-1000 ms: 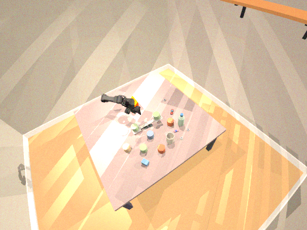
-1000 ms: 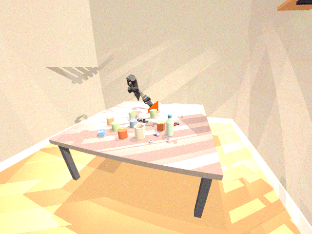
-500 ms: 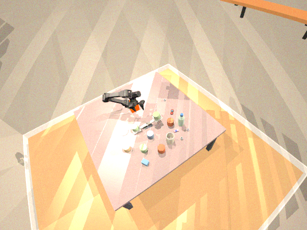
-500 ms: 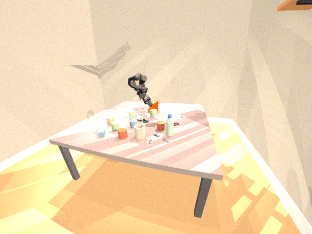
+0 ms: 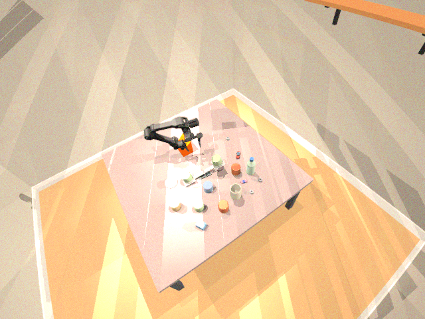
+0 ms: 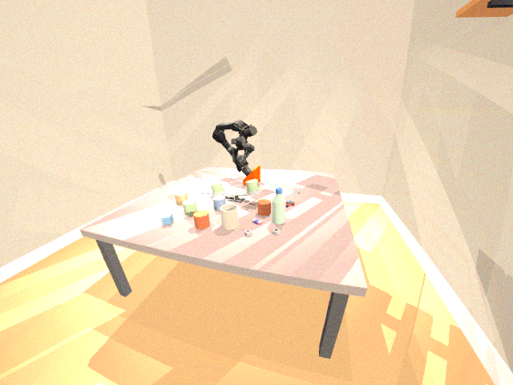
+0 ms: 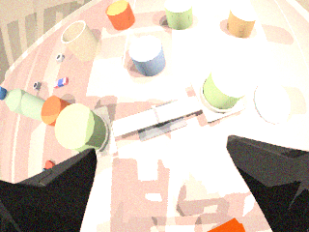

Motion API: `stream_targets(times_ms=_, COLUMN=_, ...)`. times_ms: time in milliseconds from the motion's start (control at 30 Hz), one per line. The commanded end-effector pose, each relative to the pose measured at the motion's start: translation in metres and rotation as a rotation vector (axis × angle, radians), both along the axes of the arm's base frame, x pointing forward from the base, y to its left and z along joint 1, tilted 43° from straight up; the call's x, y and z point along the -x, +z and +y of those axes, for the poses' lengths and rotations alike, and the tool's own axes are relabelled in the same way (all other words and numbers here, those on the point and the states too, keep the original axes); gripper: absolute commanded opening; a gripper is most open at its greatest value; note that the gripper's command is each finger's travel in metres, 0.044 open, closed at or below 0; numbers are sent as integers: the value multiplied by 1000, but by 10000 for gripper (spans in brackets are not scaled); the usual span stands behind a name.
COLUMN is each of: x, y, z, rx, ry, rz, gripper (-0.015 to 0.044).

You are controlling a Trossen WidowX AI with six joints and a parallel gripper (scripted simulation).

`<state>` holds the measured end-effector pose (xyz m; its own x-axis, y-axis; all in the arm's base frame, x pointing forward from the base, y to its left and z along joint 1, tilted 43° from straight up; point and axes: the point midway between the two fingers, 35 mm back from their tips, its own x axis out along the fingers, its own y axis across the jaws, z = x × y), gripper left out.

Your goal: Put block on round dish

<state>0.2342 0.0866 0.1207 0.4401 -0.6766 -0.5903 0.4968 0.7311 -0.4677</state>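
Two pale green cups stand on the balance [image 5: 206, 172] [image 7: 156, 116]: one cup [image 5: 216, 160] [image 6: 252, 186] [image 7: 79, 128] near the red-brown cup, the other cup [image 5: 187, 177] [image 6: 217, 189] [image 7: 223, 91] near the dish. The beam's tilt is hard to tell. The round white dish [image 5: 170, 182] [image 7: 271, 102] lies beside the second cup, with nothing visible on it. No block is visible on the balance. My gripper [image 5: 194, 147] [image 7: 163, 149] is open and empty, raised on the arm's side of the balance; in the wrist view its fingertips lie below the beam.
An orange wedge [image 5: 185, 149] [image 6: 252, 178] [image 7: 228, 226] stands near the arm. Beyond the balance are a blue cup [image 5: 208, 187] [image 7: 149, 58], a beige cup [image 5: 236, 192] [image 7: 81, 43] and other cups. A bottle [image 5: 250, 167] [image 6: 278, 208] stands beside the red-brown cup [image 5: 236, 169] [image 7: 53, 110].
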Motion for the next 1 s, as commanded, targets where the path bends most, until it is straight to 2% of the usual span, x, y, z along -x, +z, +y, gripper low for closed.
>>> stream_targets(times_ms=0, x=4, y=-3, z=6, rx=82, ry=80, rz=26, gripper=440)
stream_targets(times_ms=233, x=14, y=-6, z=21, rx=234, ry=238, rz=62, gripper=440)
stream_targets(times_ms=467, x=13, y=-6, z=20, rx=258, ry=255, rz=86, gripper=440)
stream_targets(times_ms=967, x=-16, y=-1, z=-22, rx=388, ry=336, rz=565, gripper=440)
